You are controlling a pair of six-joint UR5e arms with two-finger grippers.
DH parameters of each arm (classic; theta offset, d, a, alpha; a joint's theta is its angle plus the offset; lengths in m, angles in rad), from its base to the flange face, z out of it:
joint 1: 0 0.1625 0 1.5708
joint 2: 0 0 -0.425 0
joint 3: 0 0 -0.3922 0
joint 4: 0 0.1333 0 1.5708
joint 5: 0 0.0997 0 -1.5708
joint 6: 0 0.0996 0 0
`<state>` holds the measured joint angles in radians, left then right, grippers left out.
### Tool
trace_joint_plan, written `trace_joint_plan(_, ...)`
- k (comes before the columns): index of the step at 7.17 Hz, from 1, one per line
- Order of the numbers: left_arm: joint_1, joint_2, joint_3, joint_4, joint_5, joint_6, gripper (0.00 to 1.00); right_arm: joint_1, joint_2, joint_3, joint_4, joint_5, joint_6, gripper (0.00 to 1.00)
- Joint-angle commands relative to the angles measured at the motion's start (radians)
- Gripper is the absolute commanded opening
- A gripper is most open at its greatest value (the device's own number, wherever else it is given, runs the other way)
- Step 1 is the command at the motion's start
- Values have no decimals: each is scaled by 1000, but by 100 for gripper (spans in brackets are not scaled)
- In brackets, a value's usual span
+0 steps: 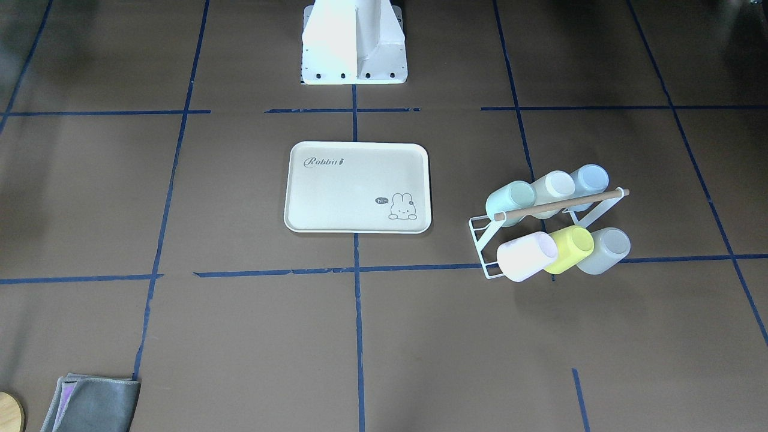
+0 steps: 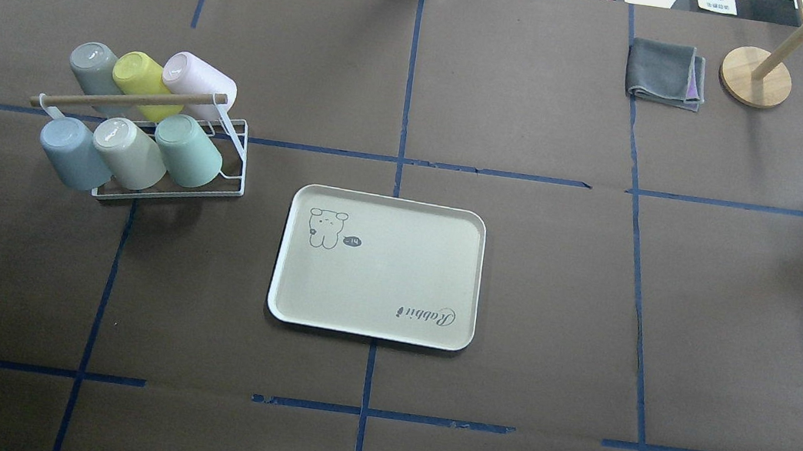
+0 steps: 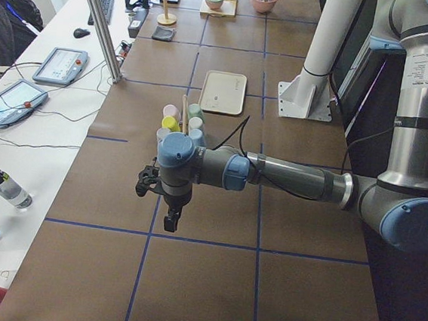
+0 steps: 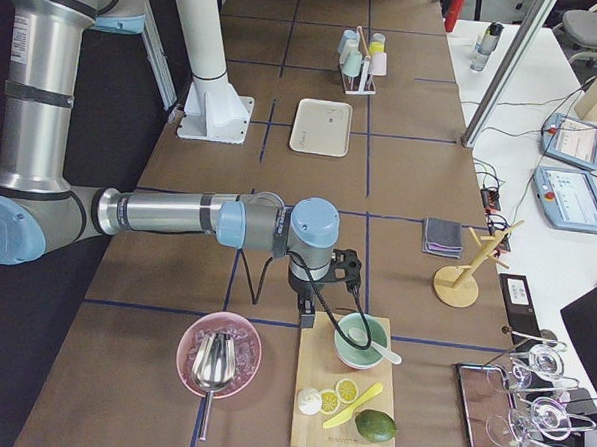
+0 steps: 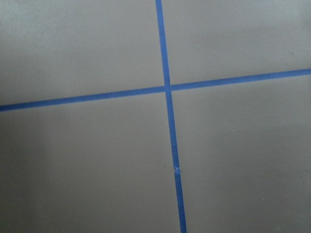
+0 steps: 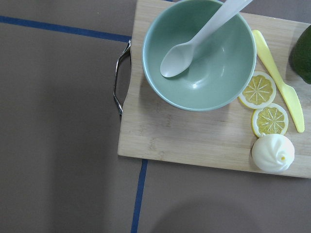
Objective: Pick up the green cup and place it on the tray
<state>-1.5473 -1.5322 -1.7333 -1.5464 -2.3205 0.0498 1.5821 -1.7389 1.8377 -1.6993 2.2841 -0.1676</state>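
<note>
The green cup [image 2: 188,151] lies tilted on a white wire rack [image 2: 228,183] at the left of the overhead view, at the end of the near row closest to the tray. It also shows in the front view [image 1: 510,202]. The tray [image 2: 374,284] lies flat and bare at the table's middle, also in the front view [image 1: 348,192]. My left gripper [image 3: 169,221] hangs over bare table well short of the rack, seen only from the side; I cannot tell if it is open. My right gripper [image 4: 307,314] hangs by a cutting board; I cannot tell its state either.
The rack also holds blue, beige, grey, yellow-green [image 2: 136,72] and pink cups under a wooden bar. A grey cloth [image 2: 662,73] and wooden stand [image 2: 756,74] lie far right. A cutting board [image 6: 204,136] with a green bowl [image 6: 199,53], spoon and lemon slices is under the right wrist.
</note>
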Motion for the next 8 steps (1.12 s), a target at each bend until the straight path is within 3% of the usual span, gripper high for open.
trace_joint_plan(1, 1, -9, 9, -24, -5, 1, 100, -1, 1, 5, -5, -3, 0, 100)
trace_joint_plan(2, 3, -20, -14, -88, -3, 2, 100, -1, 2, 5, -5, -3, 2, 100)
trace_joint_plan(4, 50, -31, 6, -354, 3, 5, 100, -1, 2, 3, -3, 3, 3, 100)
trace_joint_plan(8, 171, -208, -55, -382, 7, 22, 98, 1, -1, 9, -6, 18, 5, 100)
